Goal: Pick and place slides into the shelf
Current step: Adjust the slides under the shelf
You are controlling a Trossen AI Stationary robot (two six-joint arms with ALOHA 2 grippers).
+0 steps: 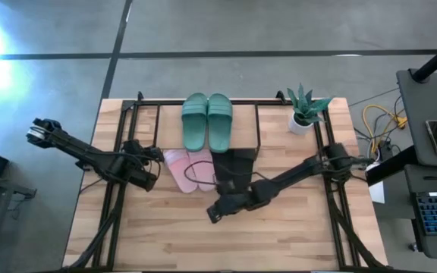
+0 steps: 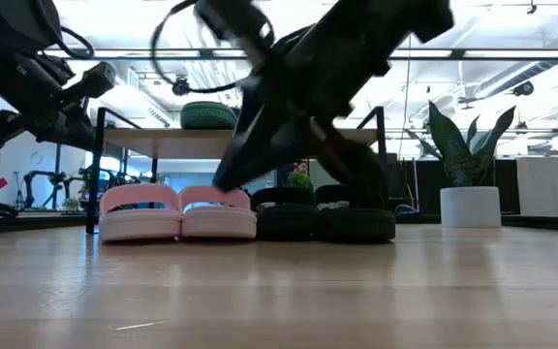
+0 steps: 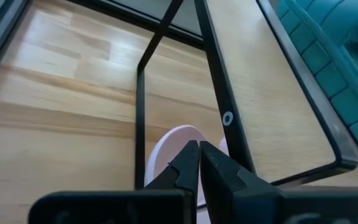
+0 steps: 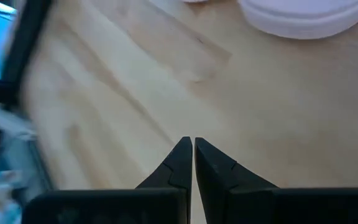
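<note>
A dark green pair of slides [image 1: 207, 121] lies on the shelf's wooden top board [image 1: 245, 125]. The pink pair [image 1: 187, 168] and the black pair [image 1: 236, 165] rest with their soles on the table, side by side at the shelf's near side, as the low view shows them: pink pair [image 2: 177, 213], black pair [image 2: 323, 215]. My left gripper [image 1: 160, 154] is shut, just left of the pink pair, nothing between its fingers [image 3: 199, 155]. My right gripper [image 1: 213, 214] is shut, hovering over bare table nearer than the pink pair [image 4: 303, 15].
A potted plant [image 1: 306, 110] stands at the table's far right, beside the shelf's black wire frame [image 1: 258, 129]. Open wooden table [image 1: 279, 243] spreads toward the near edge. A desk with cables and a keyboard [image 1: 435, 212] sits off the table's right side.
</note>
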